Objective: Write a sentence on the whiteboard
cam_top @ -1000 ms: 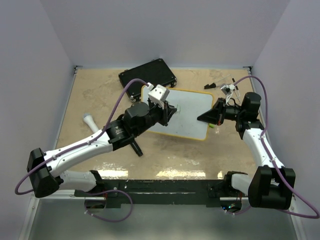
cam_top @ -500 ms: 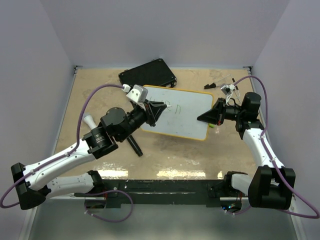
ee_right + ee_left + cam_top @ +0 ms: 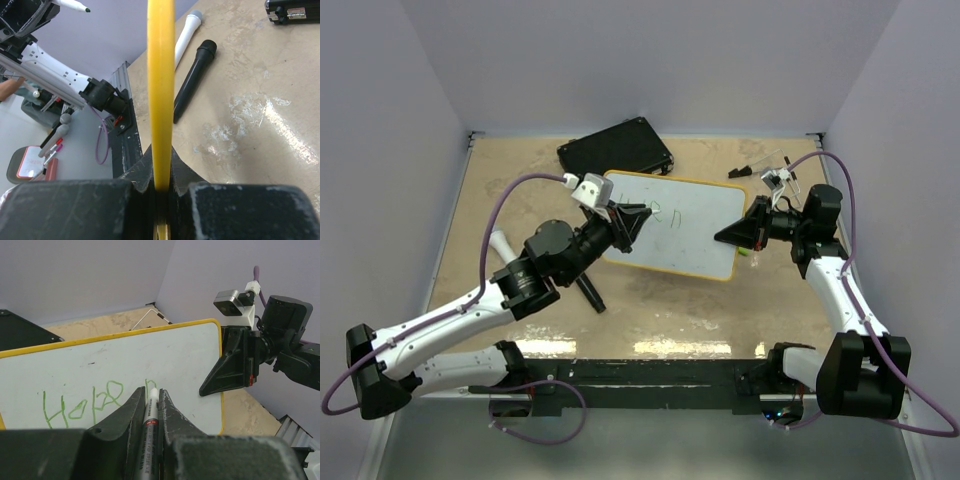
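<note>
1. My left claw (image 3: 632, 222) is clamped on the marker (image 3: 149, 425), whose pale tip pokes out between my fingers toward the board.
2. A second ago this arm lay stretched across the middle of the whiteboard (image 3: 698, 238). Now it has drawn back to the board's left end, and it has barely shifted over the last half second.
3. That pull-back uncovers the sentence (image 3: 82, 407): green letters reading roughly "Hope", plus one short stroke just beside my tip.
4. In the right wrist view the tip looks lifted off the white face. I judge I am between letters, with the sentence only begun.
5. My right claw (image 3: 740, 233) is closed on the board's yellow right rim and has not moved. The board is held up above the table, its far left corner just beside the black case (image 3: 617, 146).
</note>
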Tool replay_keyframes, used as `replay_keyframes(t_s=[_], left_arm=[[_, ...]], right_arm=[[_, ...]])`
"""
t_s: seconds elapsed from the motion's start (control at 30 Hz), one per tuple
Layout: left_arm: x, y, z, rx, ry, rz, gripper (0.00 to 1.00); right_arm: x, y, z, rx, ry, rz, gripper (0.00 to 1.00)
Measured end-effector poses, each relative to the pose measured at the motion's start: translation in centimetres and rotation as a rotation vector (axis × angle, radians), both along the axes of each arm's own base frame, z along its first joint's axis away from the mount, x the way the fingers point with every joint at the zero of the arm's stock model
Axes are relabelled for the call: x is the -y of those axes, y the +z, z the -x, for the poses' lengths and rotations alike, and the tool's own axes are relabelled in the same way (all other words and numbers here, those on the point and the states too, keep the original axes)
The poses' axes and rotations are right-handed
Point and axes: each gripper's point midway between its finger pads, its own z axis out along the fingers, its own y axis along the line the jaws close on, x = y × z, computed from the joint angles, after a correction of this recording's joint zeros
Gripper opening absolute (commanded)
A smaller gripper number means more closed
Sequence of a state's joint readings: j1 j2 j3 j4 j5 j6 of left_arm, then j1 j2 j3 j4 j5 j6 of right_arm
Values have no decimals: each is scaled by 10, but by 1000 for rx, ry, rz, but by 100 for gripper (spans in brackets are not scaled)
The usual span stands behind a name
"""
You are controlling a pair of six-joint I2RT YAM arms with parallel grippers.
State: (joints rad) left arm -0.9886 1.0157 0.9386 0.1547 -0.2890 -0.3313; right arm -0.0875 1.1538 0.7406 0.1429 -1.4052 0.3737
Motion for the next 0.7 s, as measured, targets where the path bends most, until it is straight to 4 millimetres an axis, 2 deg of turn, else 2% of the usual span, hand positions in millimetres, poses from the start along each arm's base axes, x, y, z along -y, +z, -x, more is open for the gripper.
replay_keyframes(t_s=[0.7], left_arm=[[29, -20, -13, -30, -32, -37, 0]], right_arm=[[0, 0, 0, 0, 0, 0, 0]])
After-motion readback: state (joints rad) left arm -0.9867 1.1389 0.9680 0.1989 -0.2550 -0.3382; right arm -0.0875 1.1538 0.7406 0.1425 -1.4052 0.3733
